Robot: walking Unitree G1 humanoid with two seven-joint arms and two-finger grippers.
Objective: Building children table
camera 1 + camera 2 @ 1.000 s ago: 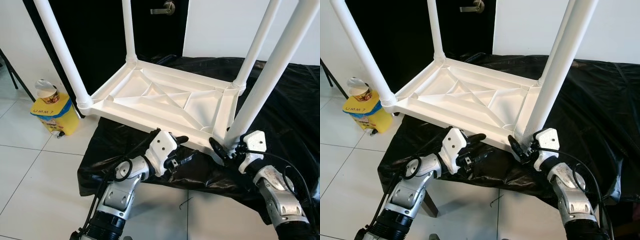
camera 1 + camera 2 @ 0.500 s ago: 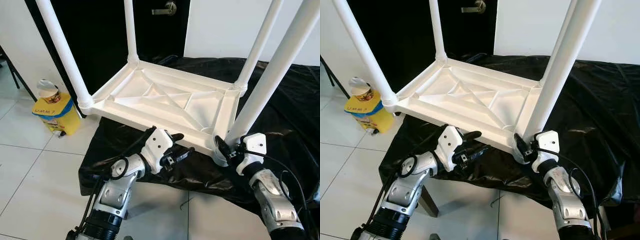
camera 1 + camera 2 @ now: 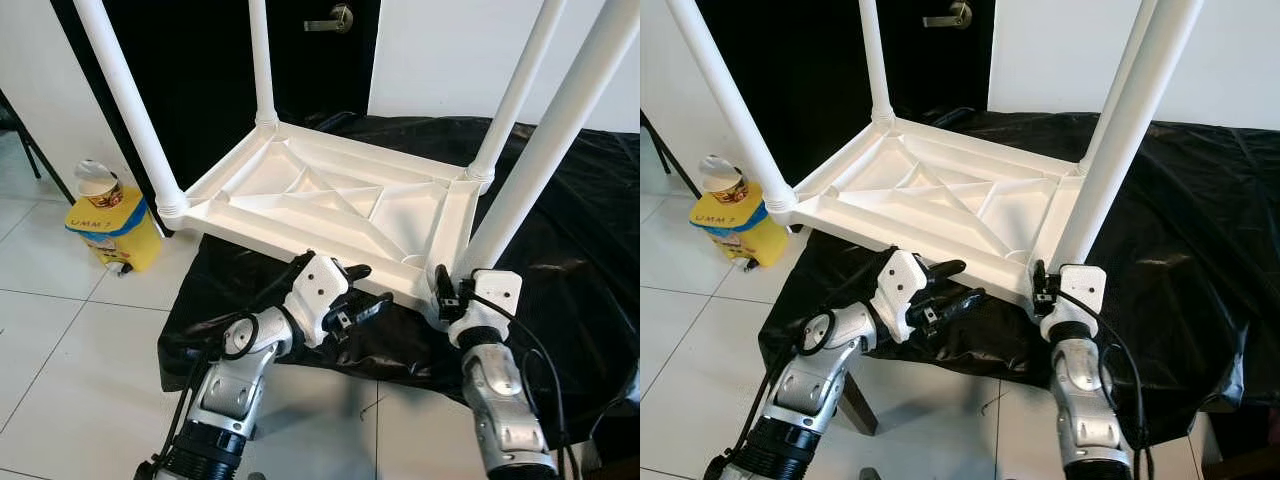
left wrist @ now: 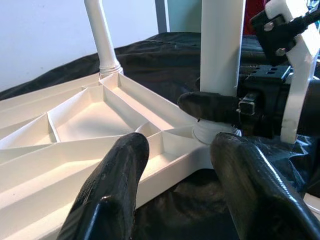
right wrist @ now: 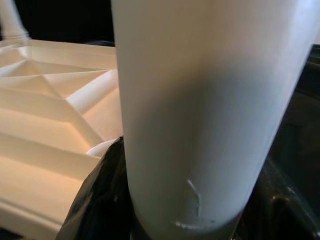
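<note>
A white plastic children's table (image 3: pixel 330 200) lies upside down on a black cloth (image 3: pixel 585 240), with its legs pointing up. My left gripper (image 3: pixel 366 285) is open just in front of the tabletop's near rim, and its two black fingers (image 4: pixel 117 185) point at that rim without touching it. My right gripper (image 3: pixel 452 300) is at the foot of the near right leg (image 3: pixel 545 160), where the leg meets the corner socket. Its fingers lie on either side of that leg (image 5: pixel 200 100), and one finger (image 4: pixel 210 106) crosses the leg's base.
A yellow bin (image 3: pixel 108 228) with a paper cup on top stands on the white tiled floor (image 3: pixel 70 340) to the left. Behind the table are a dark door with a metal handle (image 3: pixel 330 17) and a white wall. The cloth's front edge hangs near my arms.
My right gripper has turned at the base of the near right leg, wrist now upright. My left gripper has stayed open and has barely shifted.
</note>
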